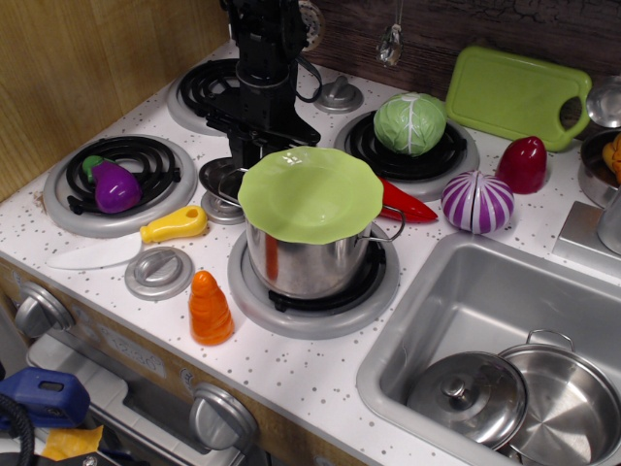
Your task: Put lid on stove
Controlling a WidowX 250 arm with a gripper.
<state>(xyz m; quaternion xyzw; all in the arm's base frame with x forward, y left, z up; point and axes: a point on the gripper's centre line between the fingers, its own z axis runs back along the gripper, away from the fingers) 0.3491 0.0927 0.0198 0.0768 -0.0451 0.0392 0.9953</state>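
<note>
Single overhead-ish view. Black gripper is down low at the middle of the stove, betw. the back-left burner and the pot w/ the lime-green cover. Fingers point down onto the lid, a small dark shiny steel disc lying on the white speckled top just beside a silver knob, partly hidden behind the cover's wavy edge.

Gripper state: cannot tell. Fingertips are dark against the dark lid, and contact vs. just above isn't resolvable. Can't make out whether the lid is grasped.

Handling notes (judgement):
- Thin sheet steel, so prob. light and stiff; won't flex under pinch.
- Mirror finish, so slippery; pads likely slide on a flat face.
- Low profile, lying flat: best hold is across the rim or on any raised centre part. Can't see whether it has a knob.
- Not fragile; a drop would make it clatter or roll.

Clutter nearby: yellow-handled toy knife in front, purple eggplant on the left burner, red pepper behind the pot. The pot's green cover sits v. close to the gripper, so there's a risk of bumping it on the lift.

Lid already rests on stove surface.
</note>
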